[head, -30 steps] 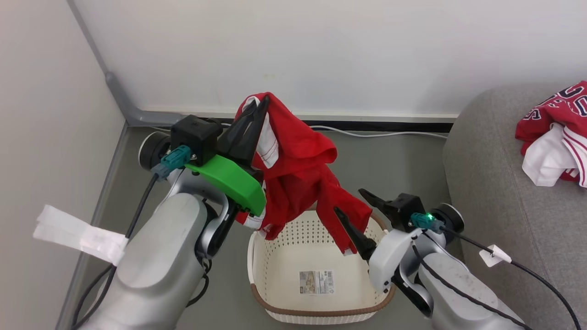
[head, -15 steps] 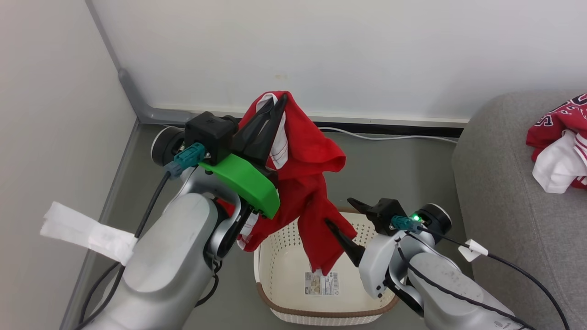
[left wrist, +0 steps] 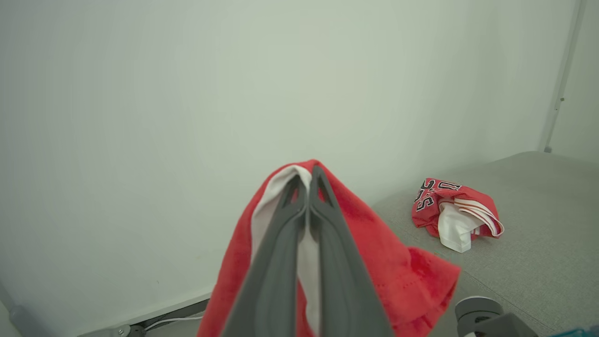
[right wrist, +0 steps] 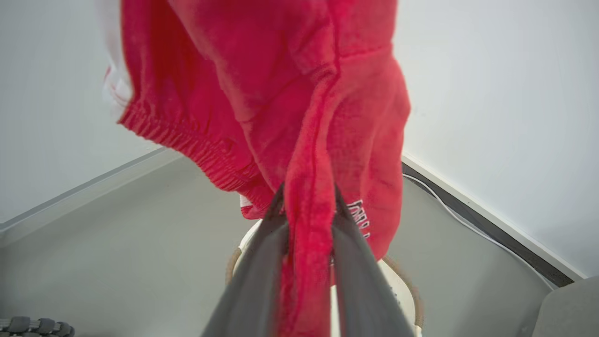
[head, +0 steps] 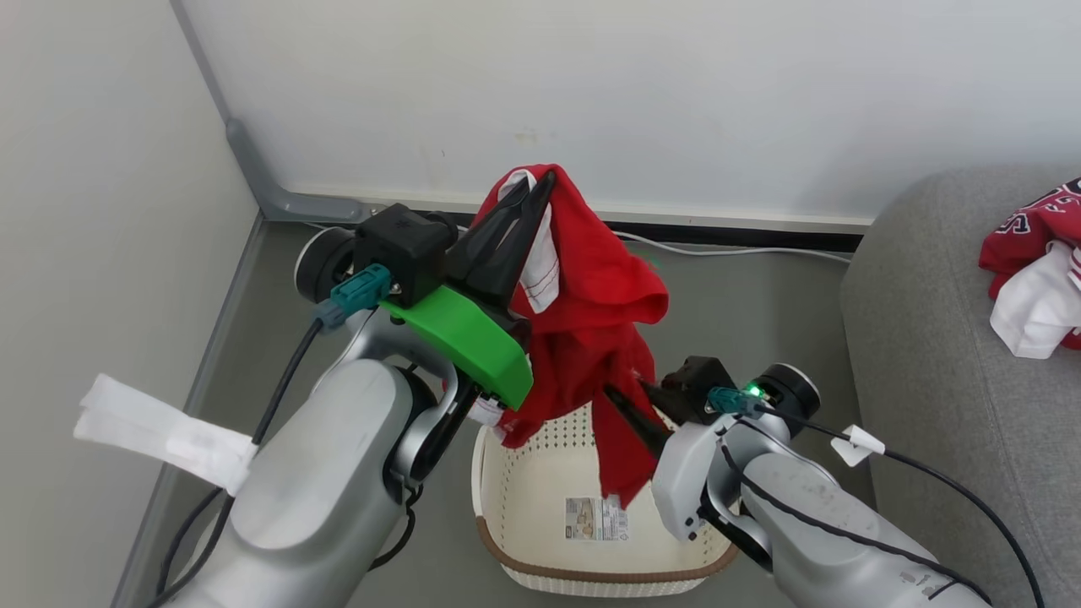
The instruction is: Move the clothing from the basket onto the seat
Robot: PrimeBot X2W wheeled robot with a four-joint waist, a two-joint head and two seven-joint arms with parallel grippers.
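Hanging from the left gripper (head: 540,179), the red shorts (head: 601,312) are high above the basket (head: 540,507). This gripper's two fingers are pressed together on the top of the garment, next to its white stripe. The right gripper (head: 625,387) is lower, over the right side of the basket. Its fingers stand narrow, with a hanging fold of the shorts between them, and the cloth touches both fingers. The lowest tip of the shorts comes down in front of the basket's inside. The basket stands on the grey floor (head: 743,295), and a label sticker (head: 595,518) is on its bottom. The red jersey (head: 1026,232) lies crumpled on the grey seat (head: 929,355), well apart from the basket.
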